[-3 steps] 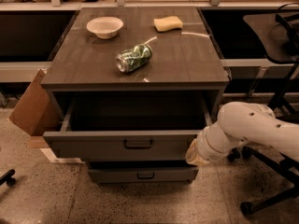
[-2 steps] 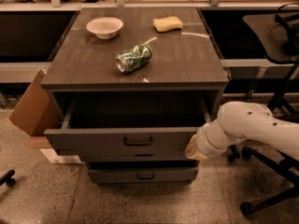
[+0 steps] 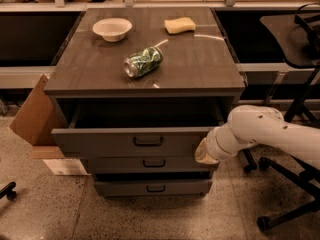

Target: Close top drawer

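Observation:
The top drawer (image 3: 100,140) of the grey-brown cabinet is pulled partly out, its dark interior showing behind the front and its dark bar handle (image 3: 148,141) at centre. My white arm reaches in from the right. The gripper (image 3: 202,153) is at the right end of the drawer's front, pressed against it; its fingers are visible in front of the wrist.
On the cabinet top (image 3: 200,69) lie a white bowl (image 3: 112,29), a crushed green can (image 3: 143,61) and a yellow sponge (image 3: 180,25). Two shorter drawers (image 3: 115,164) sit below. A cardboard box (image 3: 35,116) stands at the left, office chair legs (image 3: 287,209) at the right.
The top drawer has slid inward, less of its interior shows. My arm and gripper have moved forward with it toward the cabinet.

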{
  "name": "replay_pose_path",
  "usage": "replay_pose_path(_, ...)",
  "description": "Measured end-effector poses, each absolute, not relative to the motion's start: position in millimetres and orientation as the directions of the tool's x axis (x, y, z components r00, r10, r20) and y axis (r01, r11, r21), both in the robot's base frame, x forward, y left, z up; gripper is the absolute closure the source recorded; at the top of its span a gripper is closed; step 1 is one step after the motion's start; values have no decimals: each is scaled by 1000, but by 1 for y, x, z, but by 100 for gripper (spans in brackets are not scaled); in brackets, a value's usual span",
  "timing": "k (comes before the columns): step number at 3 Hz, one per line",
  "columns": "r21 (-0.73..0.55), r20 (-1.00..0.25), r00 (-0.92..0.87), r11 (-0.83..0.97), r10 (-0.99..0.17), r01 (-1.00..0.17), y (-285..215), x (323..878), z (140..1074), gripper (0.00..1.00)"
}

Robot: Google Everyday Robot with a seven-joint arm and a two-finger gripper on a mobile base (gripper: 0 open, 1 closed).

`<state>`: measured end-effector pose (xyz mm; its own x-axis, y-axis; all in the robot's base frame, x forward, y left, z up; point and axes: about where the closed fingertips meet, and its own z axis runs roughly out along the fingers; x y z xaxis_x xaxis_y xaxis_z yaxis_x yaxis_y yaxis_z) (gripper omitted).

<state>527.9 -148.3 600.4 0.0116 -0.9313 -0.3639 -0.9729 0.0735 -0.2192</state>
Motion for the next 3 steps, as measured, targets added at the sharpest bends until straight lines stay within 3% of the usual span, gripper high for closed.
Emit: replay_pose_path(3, -305, -401, 27, 106, -916, -946, -156, 580, 604, 100)
